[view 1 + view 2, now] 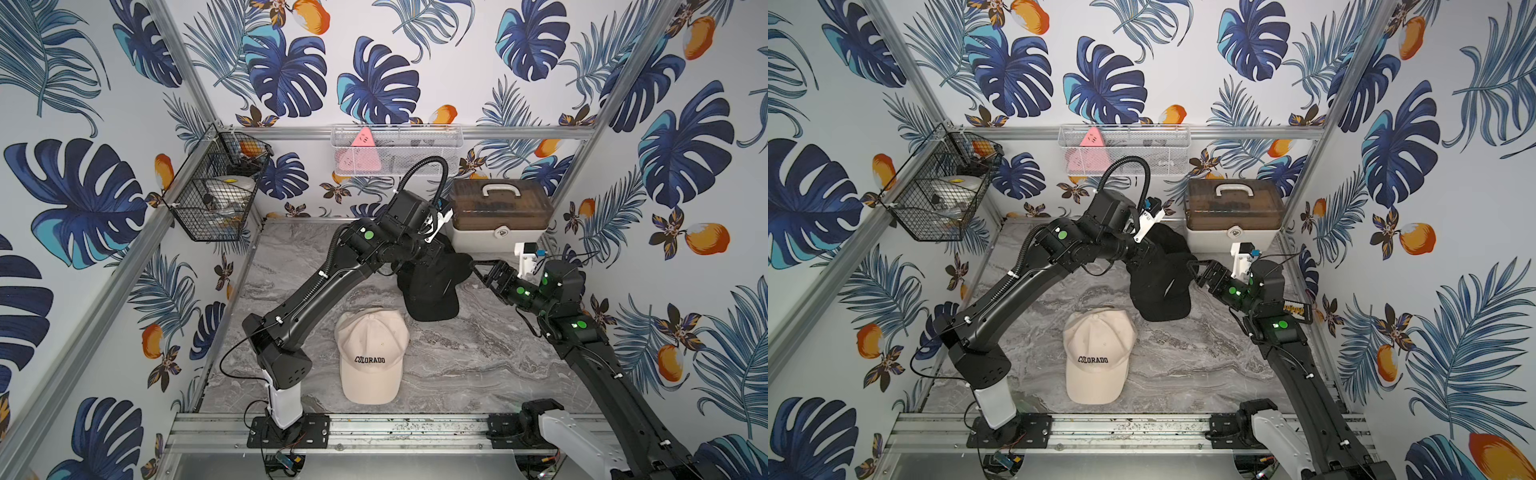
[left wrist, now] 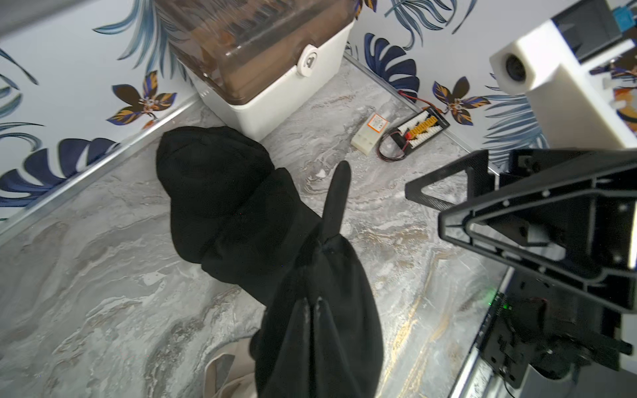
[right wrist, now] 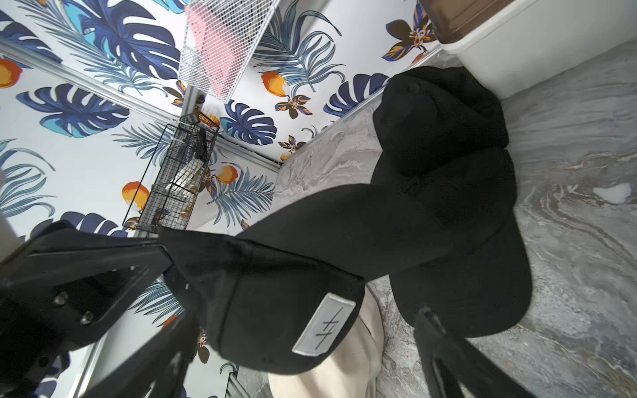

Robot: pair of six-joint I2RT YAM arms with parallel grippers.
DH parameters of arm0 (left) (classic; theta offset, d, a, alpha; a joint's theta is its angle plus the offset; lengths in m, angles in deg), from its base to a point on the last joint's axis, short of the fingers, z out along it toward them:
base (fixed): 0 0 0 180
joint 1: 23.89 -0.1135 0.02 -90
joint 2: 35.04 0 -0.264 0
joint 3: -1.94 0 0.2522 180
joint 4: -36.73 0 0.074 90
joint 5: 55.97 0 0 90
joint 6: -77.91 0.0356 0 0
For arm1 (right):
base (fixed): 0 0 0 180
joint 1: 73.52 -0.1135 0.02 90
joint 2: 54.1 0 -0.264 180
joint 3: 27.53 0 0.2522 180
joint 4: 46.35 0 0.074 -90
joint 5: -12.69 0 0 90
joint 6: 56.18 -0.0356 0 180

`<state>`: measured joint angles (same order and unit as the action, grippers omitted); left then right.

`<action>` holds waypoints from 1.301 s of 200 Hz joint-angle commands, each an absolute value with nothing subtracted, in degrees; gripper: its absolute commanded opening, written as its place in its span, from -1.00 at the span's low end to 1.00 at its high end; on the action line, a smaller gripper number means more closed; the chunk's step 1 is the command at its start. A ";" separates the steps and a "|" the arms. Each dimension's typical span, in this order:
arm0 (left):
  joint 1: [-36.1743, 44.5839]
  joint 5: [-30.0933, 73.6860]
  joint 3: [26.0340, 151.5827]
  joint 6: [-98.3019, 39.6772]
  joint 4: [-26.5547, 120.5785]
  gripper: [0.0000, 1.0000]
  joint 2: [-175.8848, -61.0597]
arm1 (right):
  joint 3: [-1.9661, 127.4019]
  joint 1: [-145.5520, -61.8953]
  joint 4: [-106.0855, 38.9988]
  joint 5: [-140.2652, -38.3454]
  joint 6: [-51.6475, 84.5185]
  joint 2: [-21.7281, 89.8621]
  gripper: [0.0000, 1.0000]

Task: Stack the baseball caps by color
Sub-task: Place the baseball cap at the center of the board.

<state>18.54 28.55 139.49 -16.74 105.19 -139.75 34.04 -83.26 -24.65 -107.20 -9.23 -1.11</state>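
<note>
Left gripper [image 2: 312, 306]: I see it pinched tight on the tagged black cap [image 3: 275, 275], which hangs lifted in front of the storage box [image 1: 496, 208].
Right gripper [image 2: 424, 206]: jaws wide, empty, beside that cap.
Black caps [image 2: 206, 179]: piled by the box's front left corner.
Cream COLORADO cap [image 1: 370, 353]: farther out from the box, apart.
</note>
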 commanded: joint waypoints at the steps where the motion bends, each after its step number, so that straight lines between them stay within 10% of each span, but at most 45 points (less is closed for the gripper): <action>1: 19.16 24.84 139.68 -19.20 106.56 -1.00 -139.67 | 35.10 -85.68 -27.22 -113.28 -7.61 -0.73 0.99; 49: 19.17 23.88 137.32 -28.41 104.24 -1.00 -140.20 | 38.26 -109.06 -13.81 -88.52 -5.01 1.54 0.98; 125: 19.19 26.32 133.65 -36.82 100.69 -1.00 -140.98 | 35.33 -110.96 -18.75 -84.95 -8.85 5.42 0.80; 190: 19.18 20.56 134.13 -32.33 97.58 -1.00 -142.09 | 34.65 -111.05 -17.14 -80.95 -11.59 4.19 -0.89; 240: 19.17 15.61 132.97 -29.55 90.86 -0.98 -141.23 | 31.33 -110.90 -19.35 -77.39 -25.46 -1.28 -1.00; 260: 19.18 17.05 134.02 -29.10 90.88 -0.50 -141.02 | 33.33 -110.91 -12.48 -73.61 -33.42 -1.39 -1.00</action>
<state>19.22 17.56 133.02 -31.16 95.05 -142.02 31.79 -110.95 -17.17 -78.65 -22.32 -1.06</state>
